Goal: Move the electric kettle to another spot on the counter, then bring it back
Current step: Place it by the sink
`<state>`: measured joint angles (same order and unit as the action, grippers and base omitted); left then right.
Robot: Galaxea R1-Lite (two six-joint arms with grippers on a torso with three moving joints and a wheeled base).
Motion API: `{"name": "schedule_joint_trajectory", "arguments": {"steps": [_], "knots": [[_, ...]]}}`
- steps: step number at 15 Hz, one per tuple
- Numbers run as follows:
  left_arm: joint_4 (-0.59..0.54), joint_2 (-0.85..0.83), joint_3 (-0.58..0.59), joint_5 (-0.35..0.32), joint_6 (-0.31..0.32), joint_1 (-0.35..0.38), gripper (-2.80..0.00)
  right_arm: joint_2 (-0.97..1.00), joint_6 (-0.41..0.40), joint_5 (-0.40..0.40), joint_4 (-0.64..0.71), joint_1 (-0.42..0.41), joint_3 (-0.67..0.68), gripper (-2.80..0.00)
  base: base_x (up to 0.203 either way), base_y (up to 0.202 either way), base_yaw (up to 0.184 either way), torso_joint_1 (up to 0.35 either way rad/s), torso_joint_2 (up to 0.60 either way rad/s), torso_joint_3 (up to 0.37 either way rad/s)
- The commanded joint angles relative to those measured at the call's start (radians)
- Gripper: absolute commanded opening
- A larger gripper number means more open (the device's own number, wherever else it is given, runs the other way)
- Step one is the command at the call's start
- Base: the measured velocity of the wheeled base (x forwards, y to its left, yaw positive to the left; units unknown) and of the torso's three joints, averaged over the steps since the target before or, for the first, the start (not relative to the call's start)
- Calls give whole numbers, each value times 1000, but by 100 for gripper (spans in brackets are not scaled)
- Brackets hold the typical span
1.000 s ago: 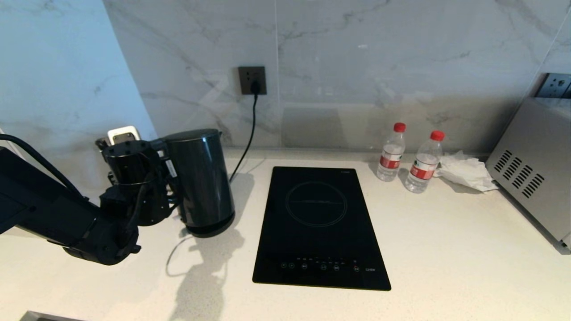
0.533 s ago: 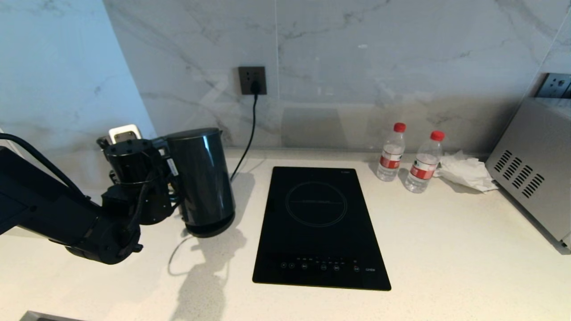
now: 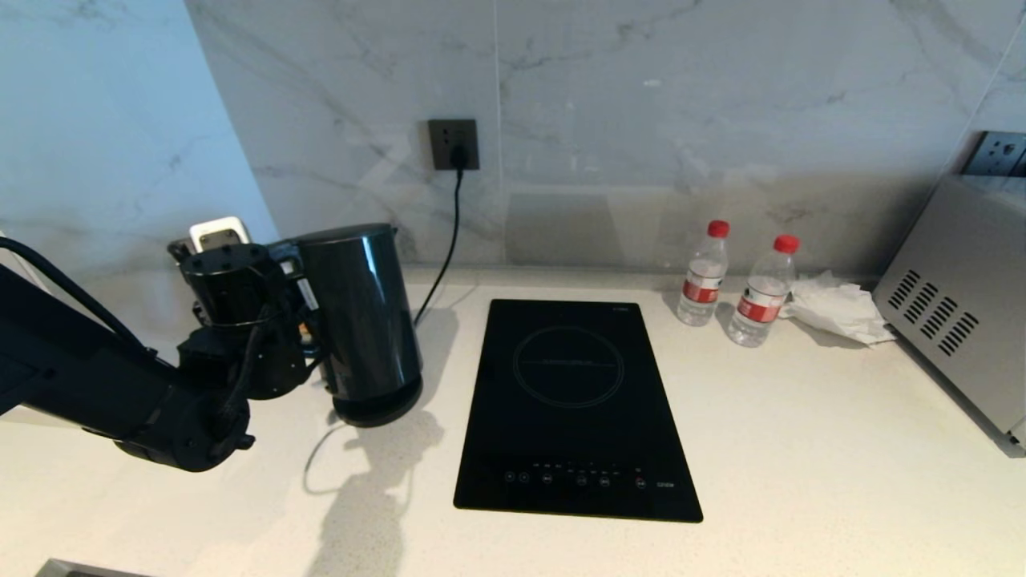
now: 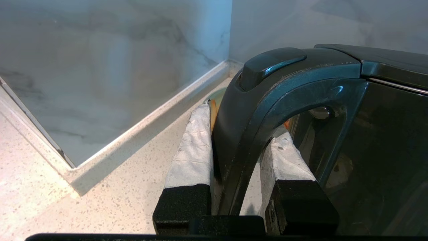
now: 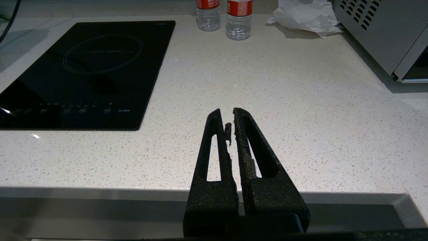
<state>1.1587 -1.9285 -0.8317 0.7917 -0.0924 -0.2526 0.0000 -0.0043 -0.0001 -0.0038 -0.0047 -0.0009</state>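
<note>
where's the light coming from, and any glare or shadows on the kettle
Head view: the electric kettle carries a bright vertical streak of glare and throws a soft shadow forward onto the counter, so light comes from behind and above. Left wrist view: small highlights on the kettle handle held by the left gripper.

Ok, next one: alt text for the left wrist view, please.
The left tool is closed on the loop handle of the glossy black electric kettle, one white-padded finger on each side of it. Beyond lies the speckled off-white counter, meeting a marble wall corner.
</note>
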Motion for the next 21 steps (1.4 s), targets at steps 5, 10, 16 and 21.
{"name": "schedule_joint_trajectory", "arguments": {"steps": [5, 10, 16, 21], "knots": [[-21, 59, 5, 4, -1, 7, -280, 0, 0, 0, -1, 0, 1, -280, 0, 0, 0, 0, 0, 0], [-16, 65, 31, -9, -7, 32, -280, 0, 0, 0, -1, 0, 1, -280, 0, 0, 0, 0, 0, 0], [-14, 62, 32, -20, -10, 85, -280, 0, 0, 0, -1, 0, 1, -280, 0, 0, 0, 0, 0, 0], [-14, 75, 60, -66, -13, 129, -280, 0, 0, 0, -1, 0, 0, -280, 0, 0, 0, 0, 0, 0]]}}
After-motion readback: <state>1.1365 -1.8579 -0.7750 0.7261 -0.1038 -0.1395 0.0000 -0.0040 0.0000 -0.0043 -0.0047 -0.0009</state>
